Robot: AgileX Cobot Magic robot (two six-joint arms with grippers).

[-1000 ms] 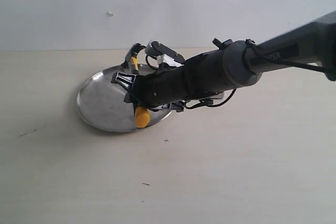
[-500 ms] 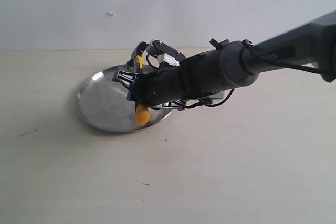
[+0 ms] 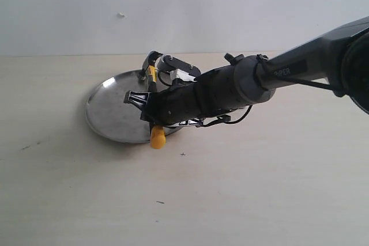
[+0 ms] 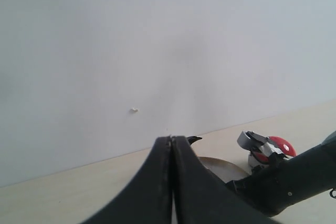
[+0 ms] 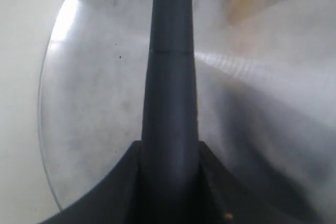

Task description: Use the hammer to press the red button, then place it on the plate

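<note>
Right arm over the plate, hammer in grasp. Your right gripper (image 3: pixel 149 103) reaches across the middle and is clamped on the hammer (image 3: pixel 157 136), its two fingers pressed to either side of the black handle, as the right wrist view confirms; the handle runs straight out ahead of that camera, smooth and dark, narrowing slightly away from the fingers. On the near side of the gripper the rounded yellow end projects just past the plate's front rim; on the far side the yellow neck band and the dark steel head rise clear of the fingers. Whether the hammer touches the metal cannot be told from these views.

The plate (image 3: pixel 112 113) lies directly beneath the right gripper; it is wide, shallow and round, of brushed silver with a raised rim, resting on the pale table (image 3: pixel 242 188).

The red button (image 4: pixel 282 145) sits behind the right gripper, close beside its wrist; only part of the glossy red dome shows, and the exterior view hides it behind the arm.

Your left gripper (image 4: pixel 171 141) is closed, its dark fingers meeting along one line; it hangs well apart from the plate, facing the white wall (image 4: pixel 157 40).
</note>
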